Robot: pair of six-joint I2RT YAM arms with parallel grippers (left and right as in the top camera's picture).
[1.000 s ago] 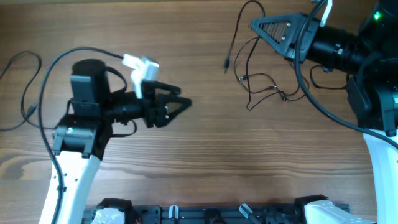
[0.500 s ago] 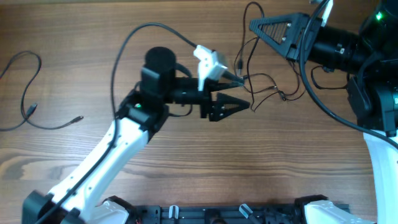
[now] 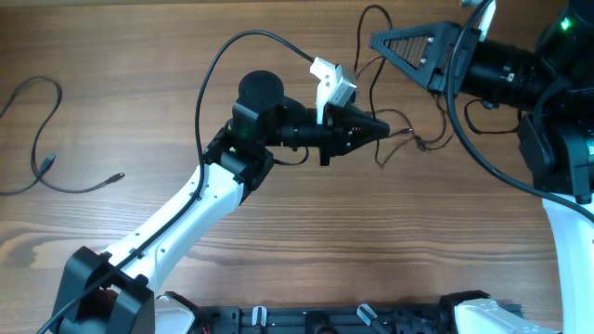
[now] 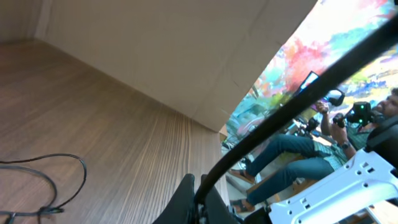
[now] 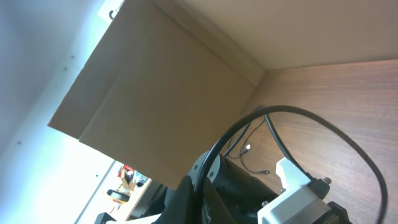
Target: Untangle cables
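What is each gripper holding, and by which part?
Cannot be told. The left gripper, shut, points into the tangle of cables; the right gripper, shut, sits beside a loop. No pinched strand shows.

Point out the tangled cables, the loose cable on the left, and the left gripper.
tangled cables (image 3: pixel 422 142), overhead view, on a crossing of the thin cords.
loose cable (image 3: pixel 44 162), overhead view, on its small plug-like lump.
left gripper (image 3: pixel 380 124), overhead view, at the closed fingertips.

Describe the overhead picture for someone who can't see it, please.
From above, the left arm's pincer, shut, reaches across a wooden table to the edge of a tangle of thin black cables at top right. The right arm's pincer, also shut, sits just beyond it; a separate loose cable lies far left.
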